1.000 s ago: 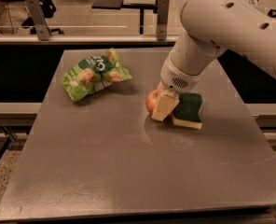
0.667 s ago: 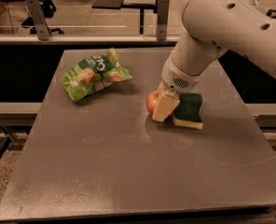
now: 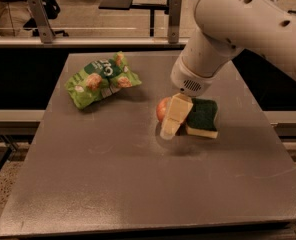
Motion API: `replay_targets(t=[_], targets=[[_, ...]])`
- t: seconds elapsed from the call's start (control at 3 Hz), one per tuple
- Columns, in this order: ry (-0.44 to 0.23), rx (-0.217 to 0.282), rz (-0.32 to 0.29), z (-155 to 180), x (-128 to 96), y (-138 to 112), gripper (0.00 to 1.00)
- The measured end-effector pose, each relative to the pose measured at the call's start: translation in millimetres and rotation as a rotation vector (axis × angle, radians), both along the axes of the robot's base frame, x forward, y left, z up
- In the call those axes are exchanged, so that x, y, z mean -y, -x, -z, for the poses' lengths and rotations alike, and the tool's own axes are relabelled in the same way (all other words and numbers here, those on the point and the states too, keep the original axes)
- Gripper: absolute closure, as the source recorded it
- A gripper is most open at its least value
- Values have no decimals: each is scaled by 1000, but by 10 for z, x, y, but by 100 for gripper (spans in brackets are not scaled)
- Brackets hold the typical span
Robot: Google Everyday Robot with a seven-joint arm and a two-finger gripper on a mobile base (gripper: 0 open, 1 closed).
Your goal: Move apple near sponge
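Observation:
The red-orange apple [image 3: 162, 109] rests on the grey table [image 3: 138, 184], right of centre. Only its left side shows; the rest is hidden behind my gripper [image 3: 171, 126]. The gripper comes down from the white arm [image 3: 238, 24] and hangs above the table surface directly at the apple. The sponge [image 3: 203, 118], dark green on top with a pale yellow base, lies flat just right of the gripper. It is very close to the apple, and whether the two touch is hidden.
A green snack bag [image 3: 102, 79] lies at the table's back left. A rail with metal posts [image 3: 174, 14] runs behind the table's far edge. The table's front edge is near the bottom of the view.

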State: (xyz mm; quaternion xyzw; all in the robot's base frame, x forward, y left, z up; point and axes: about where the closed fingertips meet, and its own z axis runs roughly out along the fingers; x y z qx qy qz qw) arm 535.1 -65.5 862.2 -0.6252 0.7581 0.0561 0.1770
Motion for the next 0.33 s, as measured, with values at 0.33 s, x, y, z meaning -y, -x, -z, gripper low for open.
replay_targets(t=[0.33], targets=[[-1, 1, 0, -7, -2, -1, 0]])
